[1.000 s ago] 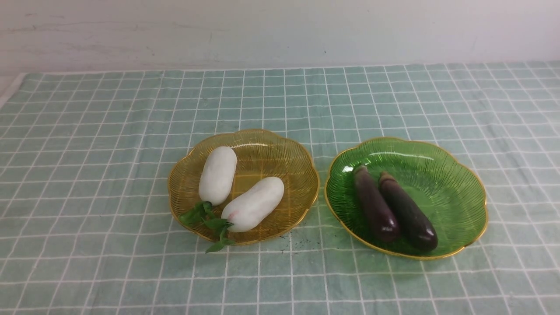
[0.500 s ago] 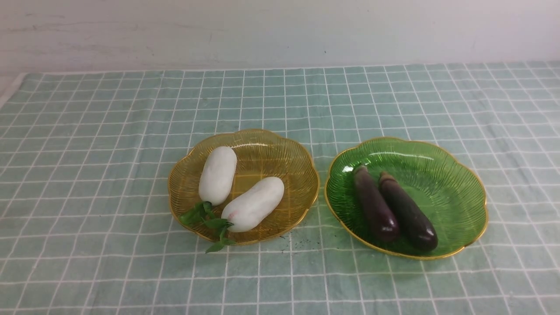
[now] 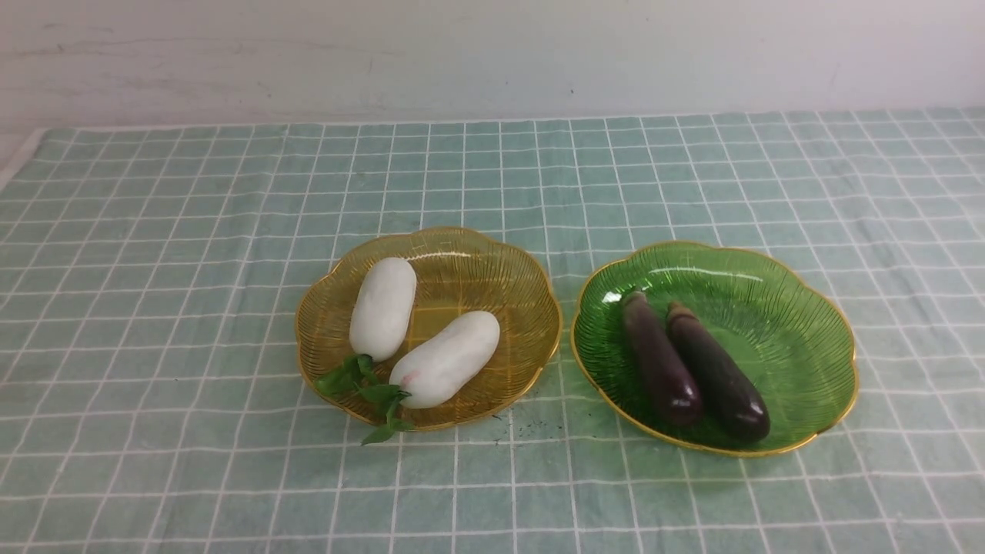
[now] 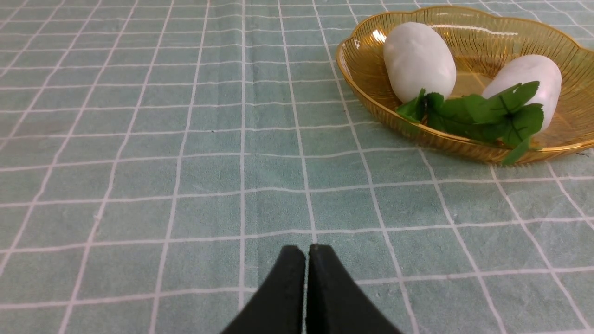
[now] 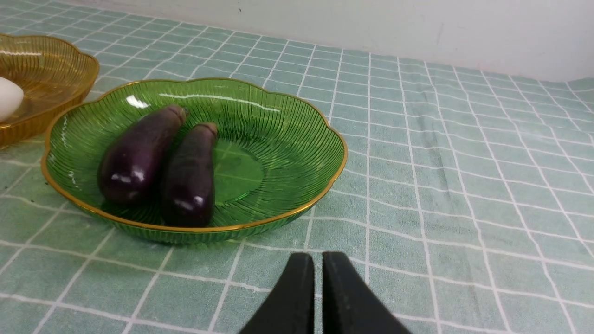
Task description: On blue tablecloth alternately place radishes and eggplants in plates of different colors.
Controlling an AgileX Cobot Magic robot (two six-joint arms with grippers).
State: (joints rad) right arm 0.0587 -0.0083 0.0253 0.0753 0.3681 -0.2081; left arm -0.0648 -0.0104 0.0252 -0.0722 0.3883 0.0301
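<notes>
Teal-blue checked cloth, the blue tablecloth [image 3: 154, 308], covers the worktop and carries two plates side by side, close but apart. One amber plate [image 3: 492, 254] sits on the left, one green plate [image 3: 793, 308] on the right.

Two radishes lie in the amber plate. The left radish [image 3: 382, 308] points from about 1 o'clock down to 7 o'clock; the right radish [image 3: 446, 358] runs from about 2 o'clock to 8 o'clock. Both leafy ends sit at the plate's 7 o'clock edge, and one sprig hangs over the rim.

Two eggplants lie in the green plate, touching along their length. The left eggplant [image 3: 660, 358] and the right eggplant [image 3: 717, 372] both have stems toward 11 o'clock and fat ends toward 5 o'clock.

In the wrist views, the left gripper [image 4: 306, 250] has its fingers pressed together, holding nothing, over bare cloth. The right gripper [image 5: 318, 260] is likewise closed up and empty, near the green plate's rim.
</notes>
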